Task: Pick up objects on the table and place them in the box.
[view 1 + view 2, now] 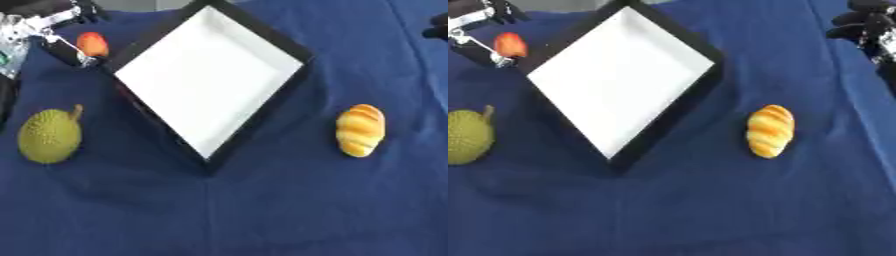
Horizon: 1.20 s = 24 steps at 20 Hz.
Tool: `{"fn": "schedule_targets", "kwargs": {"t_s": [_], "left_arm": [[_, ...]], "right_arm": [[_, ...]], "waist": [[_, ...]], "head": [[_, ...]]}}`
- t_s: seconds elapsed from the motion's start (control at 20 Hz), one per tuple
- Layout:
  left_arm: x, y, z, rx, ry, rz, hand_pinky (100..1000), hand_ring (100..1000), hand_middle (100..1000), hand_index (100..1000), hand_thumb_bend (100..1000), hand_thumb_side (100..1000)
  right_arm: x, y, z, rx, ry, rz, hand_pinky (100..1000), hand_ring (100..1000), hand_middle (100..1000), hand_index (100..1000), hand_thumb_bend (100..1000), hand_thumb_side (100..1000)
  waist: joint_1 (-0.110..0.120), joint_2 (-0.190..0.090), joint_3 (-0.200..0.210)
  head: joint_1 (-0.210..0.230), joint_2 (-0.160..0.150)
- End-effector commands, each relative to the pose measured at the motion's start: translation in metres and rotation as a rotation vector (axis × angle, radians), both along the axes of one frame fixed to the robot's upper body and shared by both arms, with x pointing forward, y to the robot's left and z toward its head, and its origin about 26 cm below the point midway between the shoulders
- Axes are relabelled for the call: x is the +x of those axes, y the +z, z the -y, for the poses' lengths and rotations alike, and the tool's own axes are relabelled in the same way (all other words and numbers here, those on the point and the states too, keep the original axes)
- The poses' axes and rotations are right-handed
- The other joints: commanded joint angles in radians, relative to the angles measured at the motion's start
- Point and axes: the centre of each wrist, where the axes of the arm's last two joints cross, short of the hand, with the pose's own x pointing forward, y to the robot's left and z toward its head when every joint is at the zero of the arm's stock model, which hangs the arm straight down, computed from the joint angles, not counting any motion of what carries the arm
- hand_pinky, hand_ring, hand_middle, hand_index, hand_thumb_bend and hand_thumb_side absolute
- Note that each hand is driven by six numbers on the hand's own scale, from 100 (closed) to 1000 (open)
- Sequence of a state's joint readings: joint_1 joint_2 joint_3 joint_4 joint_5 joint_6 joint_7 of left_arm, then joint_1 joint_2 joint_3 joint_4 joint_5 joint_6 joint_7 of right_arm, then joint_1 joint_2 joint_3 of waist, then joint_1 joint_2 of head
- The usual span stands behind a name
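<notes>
Where the blue cloth [262,210] lies nearest the camera it is bare and a bit creased; further up, on the left, sits a green spiky fruit, a durian [50,135] w/ a short stem pointing up-right, resting on the cloth well apart from both hands; on the right, at abt the same depth, lies a yellow-orange bread roll [360,130] w/ ridged stripes, lengthwise near-to-far, also untouched; between the two stands the box [254,125], black-walled w/ a white floor, turned corner-on so it reads as a diamond, its near corner pointing at the camera; nothing lies inside it. Further back, upper left, the left hand [54,31] (black & silver) has its fingers curled round a small orange-red fruit [93,44], which is just beside the box's left corner; can't tell if the fruit touches the cloth or is lifted. At the far right edge the right hand [868,22] shows only as dark fingers, bunched; whether they're clenched or relaxed I can't tell; it holds nothing visible.
</notes>
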State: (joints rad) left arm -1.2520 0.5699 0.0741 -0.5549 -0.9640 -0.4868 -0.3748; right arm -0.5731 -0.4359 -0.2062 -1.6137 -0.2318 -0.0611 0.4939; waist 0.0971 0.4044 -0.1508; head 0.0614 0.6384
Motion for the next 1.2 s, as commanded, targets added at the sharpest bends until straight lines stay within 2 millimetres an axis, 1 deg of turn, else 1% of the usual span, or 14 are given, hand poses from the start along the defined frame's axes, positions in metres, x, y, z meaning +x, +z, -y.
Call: {"fn": "schedule_targets", "kwargs": {"t_s": [0.05, 0.2, 0.35, 0.45, 0.55, 0.85, 1.05, 1.2], "left_arm": [[-0.004, 0.014, -0.009, -0.022, 0.008, 0.025, 833, 841, 850, 883, 344, 100], [-0.004, 0.014, -0.010, -0.025, -0.007, -0.002, 832, 842, 850, 883, 331, 100], [-0.004, 0.015, -0.011, -0.019, -0.005, -0.017, 836, 843, 852, 885, 352, 100], [-0.005, 0.015, -0.012, -0.004, 0.008, -0.026, 845, 848, 857, 888, 383, 100], [-0.005, 0.016, -0.013, 0.012, 0.021, -0.035, 850, 850, 859, 889, 391, 100], [-0.007, 0.020, -0.018, 0.060, 0.061, -0.059, 877, 863, 862, 888, 439, 100], [-0.008, 0.022, -0.023, 0.069, 0.089, -0.051, 885, 865, 861, 889, 472, 100], [-0.009, 0.021, -0.027, 0.071, 0.115, -0.047, 885, 865, 860, 889, 481, 100]], "right_arm": [[-0.001, 0.011, 0.001, -0.024, -0.001, 0.031, 1000, 785, 750, 879, 100, 610], [-0.001, 0.012, 0.001, -0.026, -0.003, 0.031, 1000, 785, 750, 879, 100, 612], [-0.001, 0.012, 0.001, -0.026, -0.004, 0.032, 1000, 786, 750, 880, 100, 612], [-0.001, 0.011, 0.002, -0.031, -0.003, 0.029, 1000, 786, 751, 880, 100, 613], [-0.001, 0.010, 0.002, -0.035, -0.005, 0.027, 1000, 786, 751, 880, 100, 613], [-0.002, 0.006, 0.005, -0.041, -0.015, 0.016, 1000, 786, 751, 880, 100, 612], [-0.002, 0.004, 0.007, -0.045, -0.017, 0.010, 1000, 786, 751, 880, 100, 611], [-0.002, 0.004, 0.006, -0.048, -0.016, 0.008, 1000, 786, 751, 880, 100, 611]], "waist": [[0.010, -0.004, -0.002], [0.011, -0.002, -0.002], [0.010, -0.001, -0.003], [0.010, -0.001, 0.000], [0.010, -0.003, 0.002], [0.011, -0.014, 0.015], [0.012, -0.021, 0.021], [0.013, -0.022, 0.023]], "head": [[0.004, -0.009], [0.002, -0.007], [0.001, -0.009], [0.001, -0.007], [0.000, -0.005], [-0.005, 0.007], [-0.010, 0.009], [-0.012, 0.009]]}}
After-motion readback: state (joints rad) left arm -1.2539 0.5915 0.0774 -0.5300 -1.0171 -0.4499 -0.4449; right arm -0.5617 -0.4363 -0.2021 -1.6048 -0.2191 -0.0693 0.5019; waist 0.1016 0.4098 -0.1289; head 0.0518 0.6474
